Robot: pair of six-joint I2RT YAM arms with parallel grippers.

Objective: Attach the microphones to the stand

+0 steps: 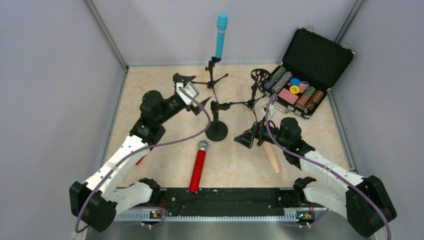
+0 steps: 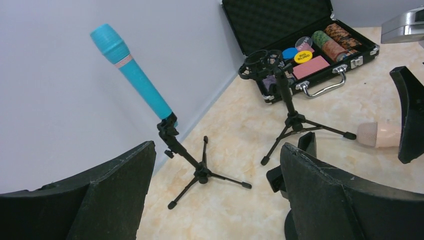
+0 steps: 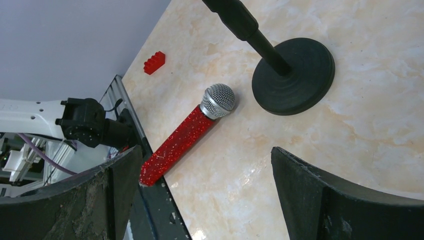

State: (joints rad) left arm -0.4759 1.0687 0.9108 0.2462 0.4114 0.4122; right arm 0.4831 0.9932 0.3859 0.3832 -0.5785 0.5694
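The teal-blue microphone (image 1: 220, 35) (image 2: 135, 77) stands clipped upright in a small tripod stand (image 1: 212, 75) (image 2: 200, 170) at the back. Flat on the table near the front rail lies the glittery red microphone (image 1: 198, 167) (image 3: 187, 135). The pale peach microphone (image 1: 271, 156) (image 2: 380, 134) lies beside the right arm. A second tripod stand (image 1: 257, 82) (image 2: 287, 100) carries an unfilled ring mount. A round-base stand (image 1: 216, 131) (image 3: 295, 75) is in the middle. My left gripper (image 1: 192, 93) (image 2: 217, 150) is open and holds nothing, left of the stands. My right gripper (image 1: 251, 136) (image 3: 205, 155) is open and holds nothing, beside the round base.
An open black case (image 1: 320, 55) (image 2: 280, 25) of poker chips sits at the back right. A small red brick (image 3: 154, 62) lies near the left arm's base. Grey walls close in the table on three sides.
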